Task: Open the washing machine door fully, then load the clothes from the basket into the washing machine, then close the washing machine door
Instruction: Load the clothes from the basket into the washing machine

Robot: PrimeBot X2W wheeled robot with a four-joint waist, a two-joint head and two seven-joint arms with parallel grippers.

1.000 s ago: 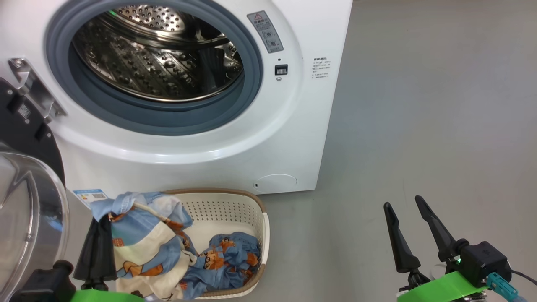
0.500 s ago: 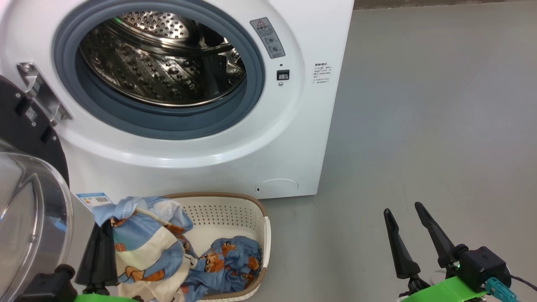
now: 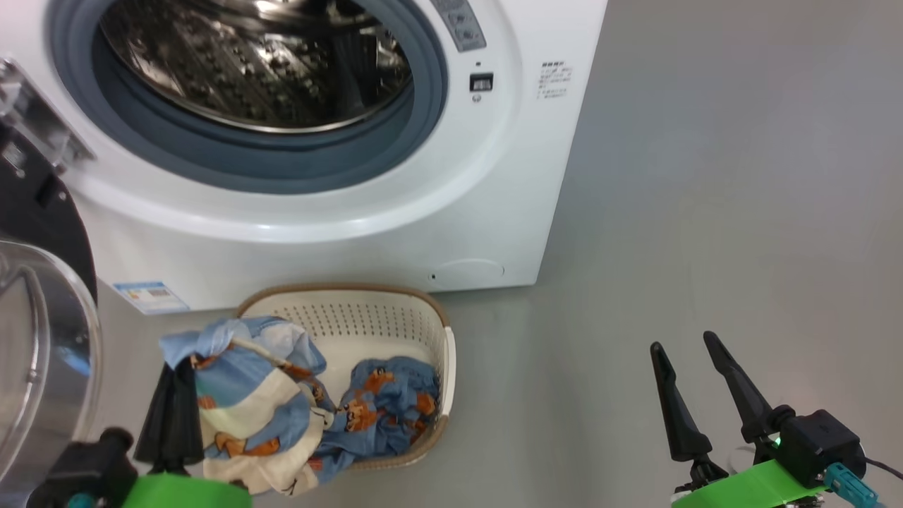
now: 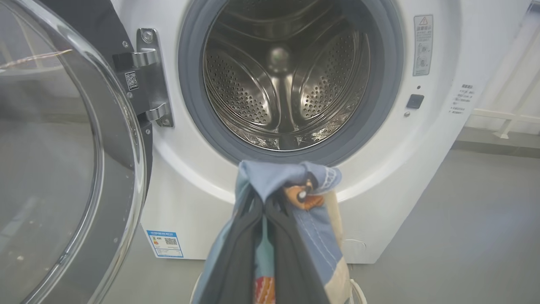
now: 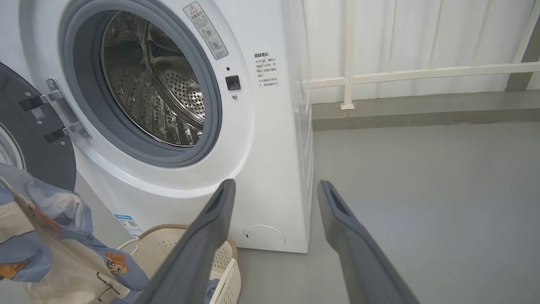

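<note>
The white washing machine (image 3: 423, 197) stands with its steel drum (image 4: 287, 84) open. The washing machine door (image 3: 35, 353) is swung out to the left, its glass bowl near my left arm. On the floor in front sits the cream basket (image 3: 367, 310). My left gripper (image 3: 180, 367) is shut on a light blue and cream garment (image 3: 240, 395) of the clothes, held over the basket's left side, and in the left wrist view the cloth (image 4: 274, 175) drapes over the fingertips. Another blue garment (image 3: 384, 409) lies in the basket. My right gripper (image 3: 683, 341) stands open over bare floor to the right.
Grey floor (image 3: 705, 176) stretches to the right of the machine. A white railing and curtain (image 5: 379, 76) close off the far side. The door's metal hinge (image 4: 149, 76) sits left of the drum opening. A blue sticker (image 3: 148, 296) marks the machine's lower left front.
The head camera has tilted down, so the machine sits higher in the picture. My left gripper keeps its hold on the garment, now a little nearer to me relative to the basket. The right gripper stays open.
</note>
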